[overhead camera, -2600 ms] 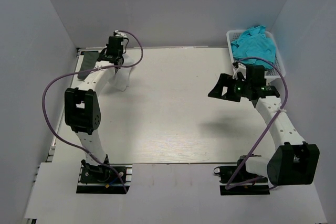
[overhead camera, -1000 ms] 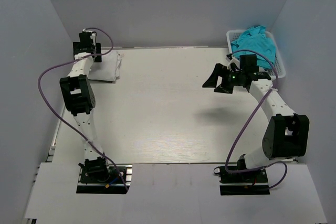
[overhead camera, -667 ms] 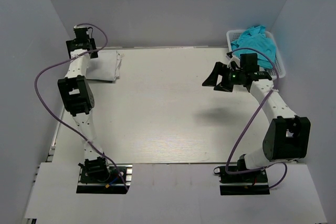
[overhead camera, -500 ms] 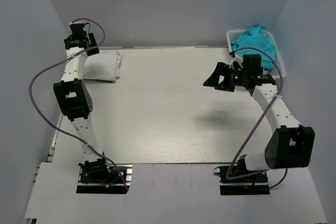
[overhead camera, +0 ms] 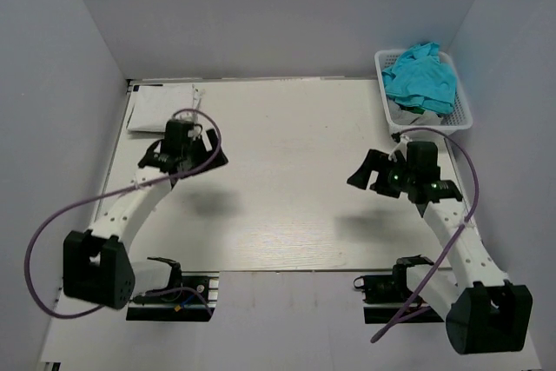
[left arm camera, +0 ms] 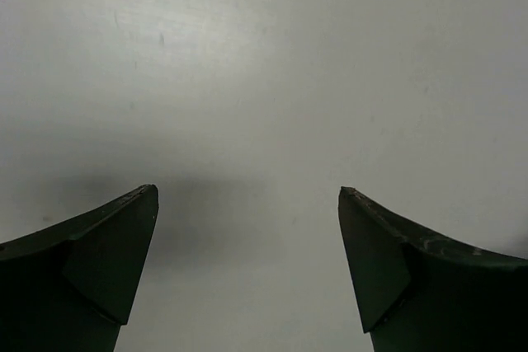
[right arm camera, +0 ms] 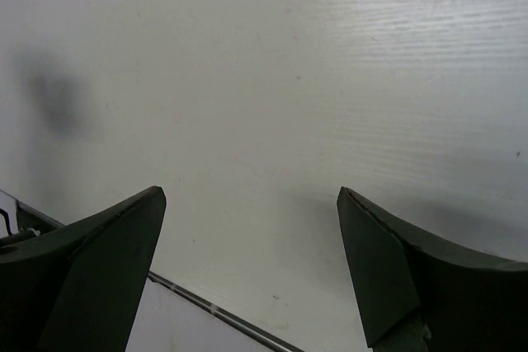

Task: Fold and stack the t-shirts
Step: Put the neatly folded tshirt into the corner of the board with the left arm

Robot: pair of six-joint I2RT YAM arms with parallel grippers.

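A folded white t-shirt (overhead camera: 162, 108) lies flat in the far left corner of the table. Bright teal t-shirts (overhead camera: 420, 76) are heaped in the white basket (overhead camera: 381, 84) at the far right, with a bit of grey fabric (overhead camera: 415, 115) under them. My left gripper (overhead camera: 185, 155) hovers open over bare table, nearer than the white shirt and apart from it. My right gripper (overhead camera: 370, 177) hangs open over bare table, in front of the basket. The wrist views show only tabletop between the left gripper (left arm camera: 247, 195) and the right gripper (right arm camera: 252, 195) fingers.
Grey walls close in the table (overhead camera: 278, 197) on the left, far and right sides. The table's near edge with a metal rail (right arm camera: 214, 309) shows in the right wrist view. Purple cables loop beside each arm.
My left arm has swung back from the far left corner, leaving the white t-shirt lying there, and now hangs over the left middle. My right arm has drawn nearer and lower.
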